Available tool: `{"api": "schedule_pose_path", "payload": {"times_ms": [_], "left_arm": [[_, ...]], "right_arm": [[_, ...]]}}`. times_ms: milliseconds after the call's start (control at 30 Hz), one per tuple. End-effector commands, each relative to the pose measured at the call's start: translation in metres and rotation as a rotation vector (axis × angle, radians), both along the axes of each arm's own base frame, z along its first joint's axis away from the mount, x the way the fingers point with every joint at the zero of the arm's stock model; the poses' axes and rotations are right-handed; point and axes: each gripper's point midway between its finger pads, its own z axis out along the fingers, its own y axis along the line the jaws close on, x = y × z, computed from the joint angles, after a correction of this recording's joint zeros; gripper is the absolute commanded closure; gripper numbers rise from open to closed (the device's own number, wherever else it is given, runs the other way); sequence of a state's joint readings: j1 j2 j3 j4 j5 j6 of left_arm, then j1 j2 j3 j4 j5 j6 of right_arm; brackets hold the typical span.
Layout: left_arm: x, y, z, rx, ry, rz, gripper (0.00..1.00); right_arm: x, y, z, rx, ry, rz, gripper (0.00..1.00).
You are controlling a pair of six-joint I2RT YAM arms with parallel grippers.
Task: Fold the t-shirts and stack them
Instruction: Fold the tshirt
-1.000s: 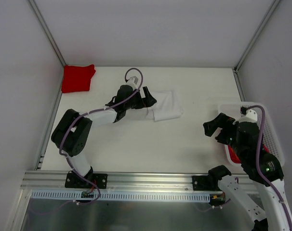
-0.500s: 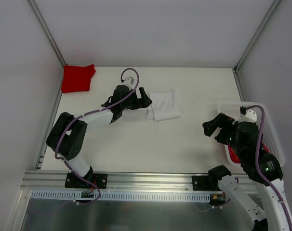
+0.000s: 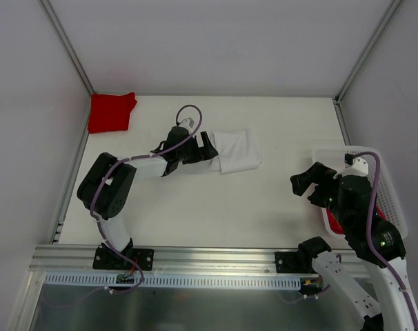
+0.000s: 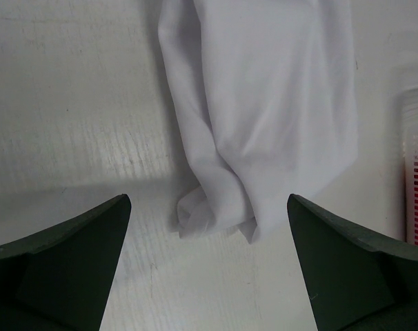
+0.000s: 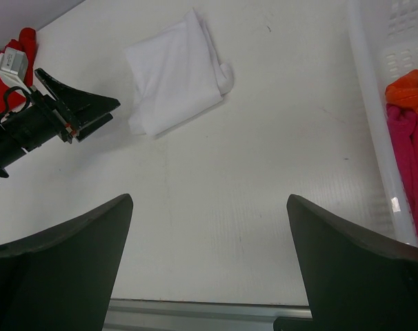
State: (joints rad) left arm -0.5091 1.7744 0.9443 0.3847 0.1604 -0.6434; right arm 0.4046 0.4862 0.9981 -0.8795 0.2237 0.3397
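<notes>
Top external view: two t-shirts on the table [image 3: 195,207], two cloths in one basket, both pincers wide and empty.
I count one folded white cloth t-shirt [image 3: 235,150] just off centre toward 12 o'clock, its 9 o'clock end lying just ahead of my left gripper's [image 3: 210,146] spread jaws. One folded red cloth t-shirt [image 3: 111,112] lies at 10 o'clock. The right gripper [image 3: 305,179] gapes beside the white plastic mesh basket [image 5: 373,103] at 4 o'clock, which contains one orange cloth [image 5: 405,89] and one pink cloth [image 5: 404,148].

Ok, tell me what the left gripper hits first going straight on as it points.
The folded white t-shirt: its bunched near edge lies just ahead of the open left gripper, though height is unclear.
</notes>
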Motion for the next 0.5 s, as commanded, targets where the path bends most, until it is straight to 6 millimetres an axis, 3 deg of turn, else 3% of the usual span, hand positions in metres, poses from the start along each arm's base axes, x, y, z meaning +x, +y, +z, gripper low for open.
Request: {"api": "schedule_pose_path", "payload": {"times_ms": [0,467], "left_arm": [[0.004,-0.010,0.003,-0.051,-0.002,-0.019,0.01],[0.012,-0.033,-0.014,-0.065,0.039,-0.053,0.01]], "right_arm": [[-0.001,0.000,-0.001,0.010,-0.005,-0.006,0.00],[-0.002,-0.003,-0.007,0.000,0.004,-0.017,0.01]]}}
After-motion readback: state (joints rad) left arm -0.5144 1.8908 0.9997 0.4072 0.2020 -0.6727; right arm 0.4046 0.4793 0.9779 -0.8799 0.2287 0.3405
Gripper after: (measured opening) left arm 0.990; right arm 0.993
